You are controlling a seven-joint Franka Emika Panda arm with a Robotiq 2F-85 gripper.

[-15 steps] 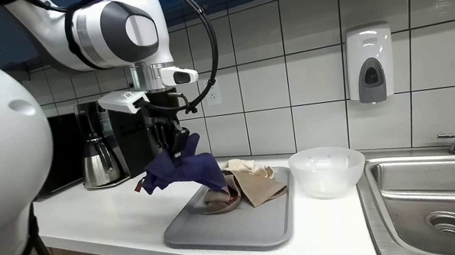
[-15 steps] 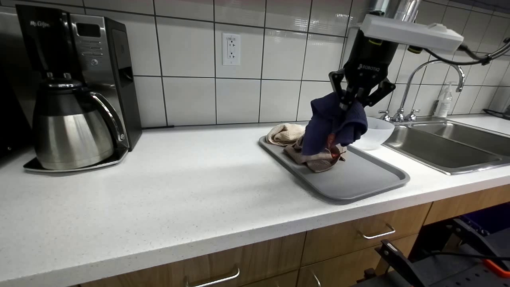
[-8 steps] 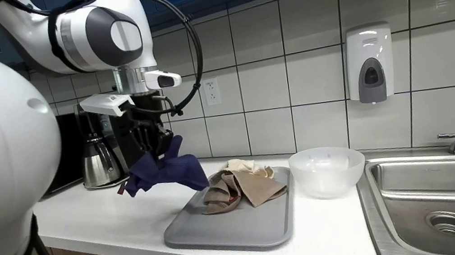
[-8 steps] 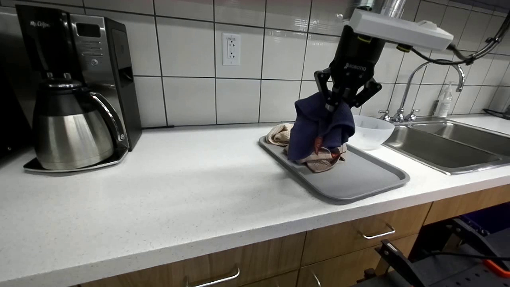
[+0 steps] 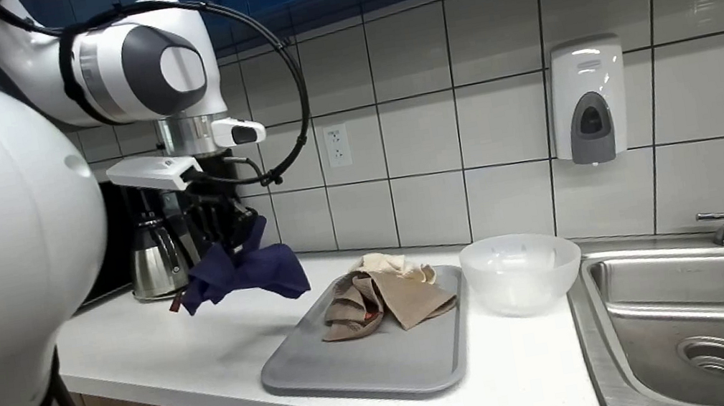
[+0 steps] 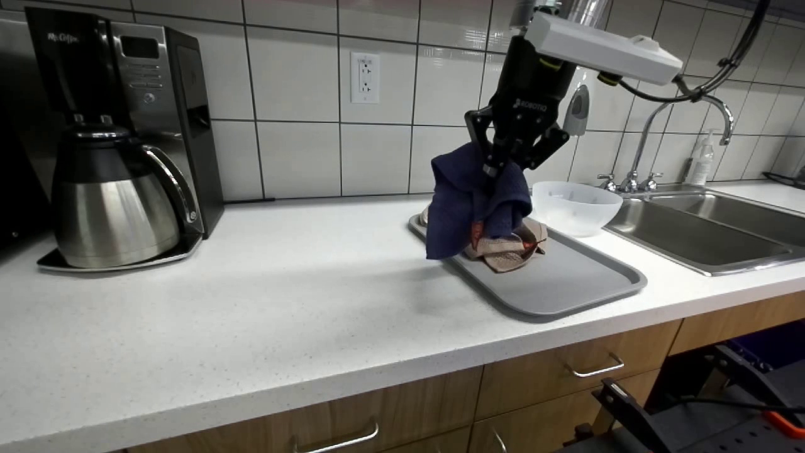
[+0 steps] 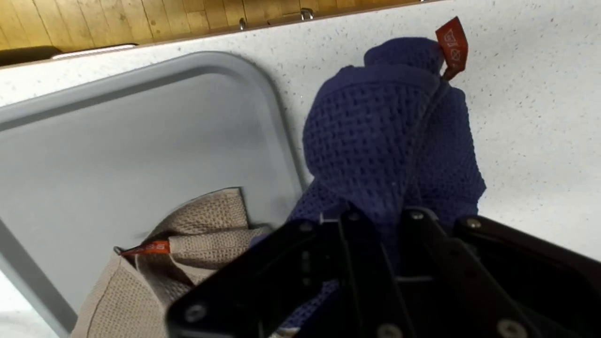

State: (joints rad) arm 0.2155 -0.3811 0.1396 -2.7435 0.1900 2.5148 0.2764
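Presumably light and limp, the navy cloth (image 7: 366,126), right of wrist-view centre, is pinched by the fingers (image 7: 368,267) mid-bunch, likely its surest hold.

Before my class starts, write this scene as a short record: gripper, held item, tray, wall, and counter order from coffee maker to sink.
Gripper: shut on the navy cloth
Held item: navy cloth, bunched, red label showing, clear of the counter
Tray: gray, on the counter; brown cloth and cream cloth bunched toward its back
Wall: white dispenser
Counter order: coffee maker, tray, translucent bowl, sink
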